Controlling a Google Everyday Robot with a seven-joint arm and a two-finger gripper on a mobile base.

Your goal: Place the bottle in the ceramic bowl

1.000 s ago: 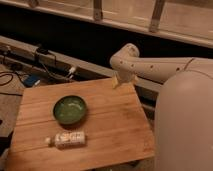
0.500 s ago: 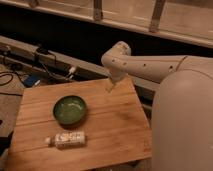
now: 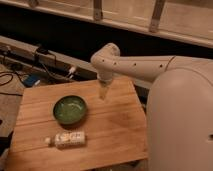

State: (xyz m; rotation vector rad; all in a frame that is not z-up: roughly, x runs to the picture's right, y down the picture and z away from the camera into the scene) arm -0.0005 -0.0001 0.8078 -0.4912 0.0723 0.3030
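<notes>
The bottle [image 3: 68,139] is small and pale with a light label and a white cap at its left end. It lies on its side near the front edge of the wooden table [image 3: 115,130]. The ceramic bowl [image 3: 70,109] is round and glossy green with a darker rim. It stands just behind the bottle and holds nothing. My gripper [image 3: 103,92] hangs from the white arm over the back middle of the table, to the right of and behind the bowl, well away from the bottle.
Cables and a blue object [image 3: 30,80] lie on the floor at the left behind the table. A dark wall base and a rail run along the back. My large white arm body [image 3: 180,120] fills the right side.
The arm has swung left and forward over the table, bringing the gripper closer to the bowl. The bottle and the bowl have not moved.
</notes>
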